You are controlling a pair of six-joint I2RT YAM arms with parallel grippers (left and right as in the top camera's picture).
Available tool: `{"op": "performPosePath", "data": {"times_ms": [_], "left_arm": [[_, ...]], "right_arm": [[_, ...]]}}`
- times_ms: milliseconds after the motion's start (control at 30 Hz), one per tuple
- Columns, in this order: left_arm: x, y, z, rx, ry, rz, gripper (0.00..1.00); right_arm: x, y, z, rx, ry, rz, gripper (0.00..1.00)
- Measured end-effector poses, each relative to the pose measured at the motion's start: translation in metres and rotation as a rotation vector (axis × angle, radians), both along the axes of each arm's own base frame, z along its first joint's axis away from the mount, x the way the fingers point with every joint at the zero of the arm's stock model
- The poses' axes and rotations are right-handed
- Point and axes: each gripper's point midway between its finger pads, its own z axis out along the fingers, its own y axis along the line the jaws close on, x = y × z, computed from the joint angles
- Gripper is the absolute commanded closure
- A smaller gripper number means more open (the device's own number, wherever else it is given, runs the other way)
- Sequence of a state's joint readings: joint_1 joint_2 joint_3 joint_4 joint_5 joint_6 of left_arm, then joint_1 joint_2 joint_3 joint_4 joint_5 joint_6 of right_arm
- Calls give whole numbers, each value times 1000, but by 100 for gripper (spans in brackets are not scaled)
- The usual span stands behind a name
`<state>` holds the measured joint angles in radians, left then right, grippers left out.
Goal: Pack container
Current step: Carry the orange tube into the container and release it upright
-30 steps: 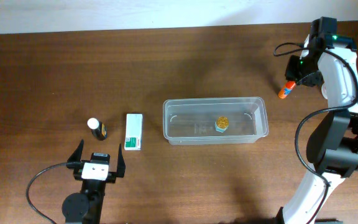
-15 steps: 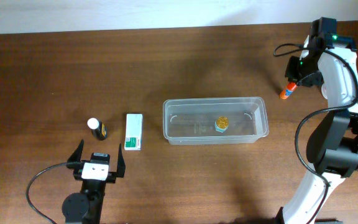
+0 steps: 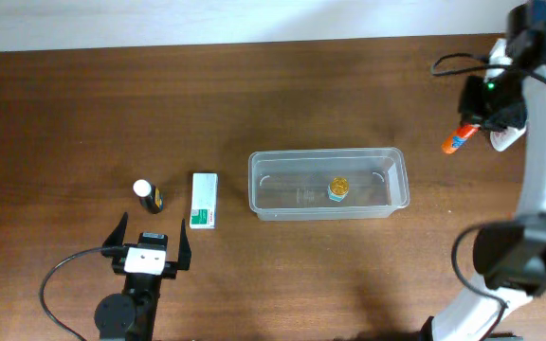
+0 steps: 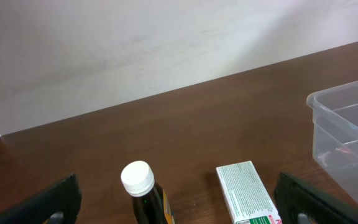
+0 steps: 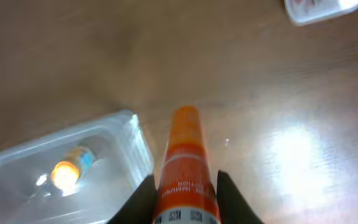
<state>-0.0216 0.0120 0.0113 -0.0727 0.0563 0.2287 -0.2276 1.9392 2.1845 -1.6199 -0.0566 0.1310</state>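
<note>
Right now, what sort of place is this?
Likely a robot lab bench: a wooden table by a plain white wall, with a clear tub, small bottle and box laid out for packing.

No text can be read with certainty. Print is seen on the orange tube [image 5: 183, 168], the white-and-green box [image 4: 248, 193] and the dark bottle [image 4: 146, 202], but it is too blurred or small.

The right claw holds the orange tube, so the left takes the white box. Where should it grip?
Probably across its long sides, from above: the box lies flat and narrow, with clear gaps to the bottle and the container.
</note>
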Motion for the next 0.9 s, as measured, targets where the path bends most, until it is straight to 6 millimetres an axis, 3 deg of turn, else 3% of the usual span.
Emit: {"op": "performPosePath", "data": {"times_ms": [233,433,633,733,900], "left_arm": [[0,0,0,0,0,0,1],[0,0,0,0,0,0,1],[0,0,0,0,0,0,1],[0,0,0,0,-1,0,1],[0,0,0,0,-1,0,1]], "right_arm": [[-36,41,58,3,-112,85,79],[-41,97,68,16,-142,245,79],[-46,116,35,28,-42,298,79],[-33,116,-7,24,-3,295,79],[-25,116,-49,24,25,292,79]]}}
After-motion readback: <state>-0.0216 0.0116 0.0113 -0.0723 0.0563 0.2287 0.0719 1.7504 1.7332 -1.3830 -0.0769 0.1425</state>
